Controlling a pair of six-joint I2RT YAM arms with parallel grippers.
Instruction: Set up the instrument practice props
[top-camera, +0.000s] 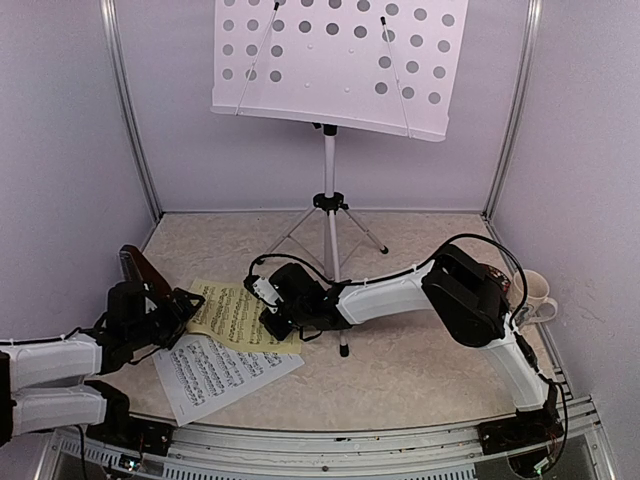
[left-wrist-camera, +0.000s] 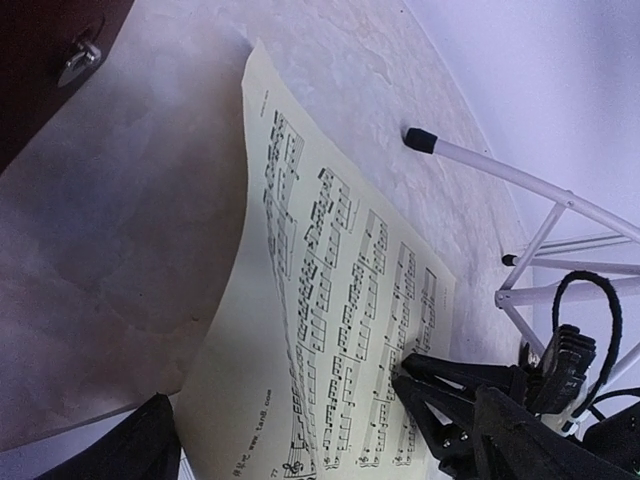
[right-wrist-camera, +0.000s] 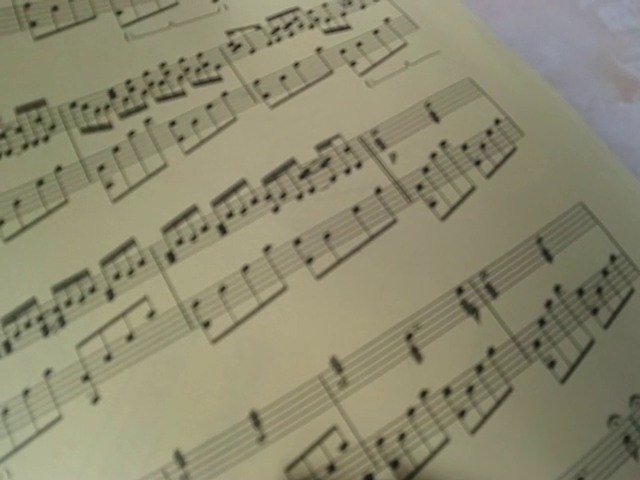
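Observation:
The yellow sheet of music (top-camera: 232, 312) lies left of the stand's foot, its left edge bowed up off the table. My right gripper (top-camera: 270, 320) rests slightly open on the sheet's right part; in the left wrist view its black fingertips (left-wrist-camera: 404, 377) rest apart on the yellow sheet (left-wrist-camera: 300, 330). The same sheet (right-wrist-camera: 300, 250) fills the right wrist view, where the fingers are hidden. The white sheet (top-camera: 225, 372) lies just in front. My left gripper (top-camera: 178, 306) stands open at the yellow sheet's left end, holding nothing. The brown metronome (top-camera: 138, 268) is right behind it. At the back stands the white music stand (top-camera: 335, 60), its desk bare.
The stand's tripod legs (top-camera: 330, 230) spread over the middle of the table, one foot (top-camera: 344, 351) close behind my right gripper. A floral white mug (top-camera: 533, 295) sits at the right wall beside the right arm. Walls close in both sides.

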